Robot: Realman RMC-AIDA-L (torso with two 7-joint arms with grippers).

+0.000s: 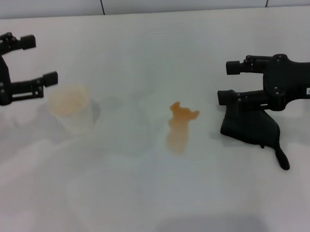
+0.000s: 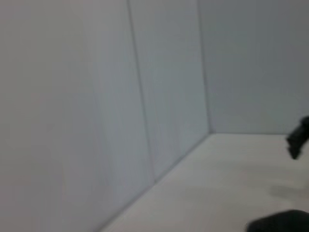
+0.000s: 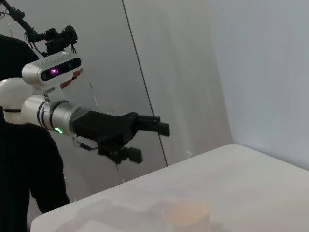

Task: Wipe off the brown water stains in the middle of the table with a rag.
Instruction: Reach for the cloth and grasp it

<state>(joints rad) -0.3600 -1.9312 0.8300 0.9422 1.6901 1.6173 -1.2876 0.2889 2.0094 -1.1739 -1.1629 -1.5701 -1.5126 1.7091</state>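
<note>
On a white tabletop (image 1: 149,208) we see a small orange-brown stain (image 1: 179,126) near the middle. Our right gripper (image 1: 226,83) is to its right with jaws spread apart, over a black rag (image 1: 251,130) lying crumpled on the surface, holding nothing. Our left gripper (image 1: 42,60) is moving at the far left, jaws released, above a clear cup (image 1: 72,108).

We judge the step in hand is picking up the rag: lower squarely onto its thick bulk, not the thin tail, and clench firmly before sweeping toward the stain.

Whether the lower finger touches the rag is hard to tell. Neither wrist view shows the stain.
</note>
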